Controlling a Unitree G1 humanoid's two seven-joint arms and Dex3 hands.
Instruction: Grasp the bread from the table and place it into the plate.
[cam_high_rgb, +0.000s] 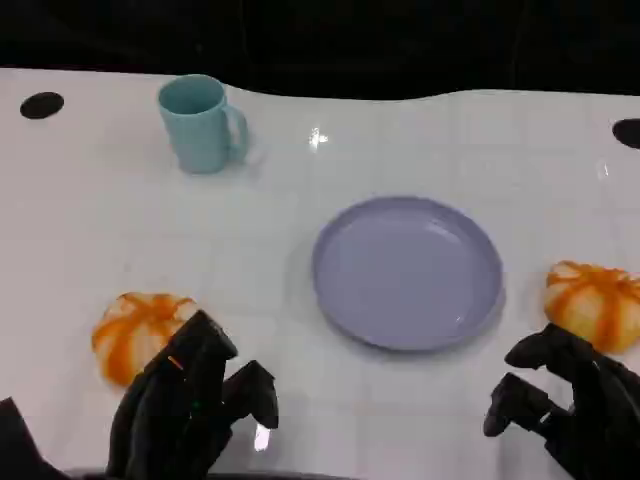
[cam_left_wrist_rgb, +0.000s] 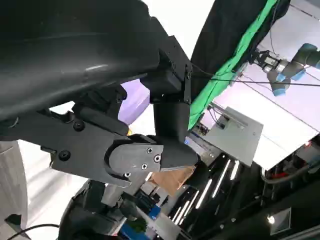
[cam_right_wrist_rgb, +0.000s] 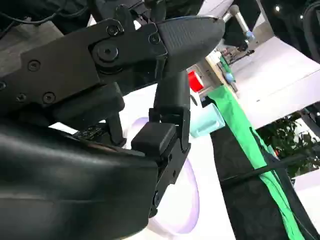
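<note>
Surface: white glossy table (cam_high_rgb: 420, 130) with faint grid lines and lamp glare, black backdrop beyond its far edge.
Breads: two round orange-and-cream striped breads lie on the table, the left bread (cam_high_rgb: 140, 334) toward the near left, the right bread (cam_high_rgb: 594, 304) at the right edge just beside the plate; neither is in the plate yet.
Plate: lavender plate (cam_high_rgb: 408, 272), round, shallow, smooth and bare, between the two breads and a little farther out.
Left hand: left hand (cam_high_rgb: 192, 405) hovers near the front edge, fingers loosely curled and apart, holding nothing; the left bread lies just up and to the left of it, partly behind its fingers.
Right hand: right hand (cam_high_rgb: 565, 400) also has its fingers parted and holds nothing; the right bread sits straight ahead of it, just apart.
Key relation: each hand has its own bread close; the right bread looks nearer the plate, so I judge that the shorter carry.
Long axis: both breads are nearly round, slightly wider than deep.
Other: light blue mug (cam_high_rgb: 201, 124), handle to the right, well apart at the far left.
</note>
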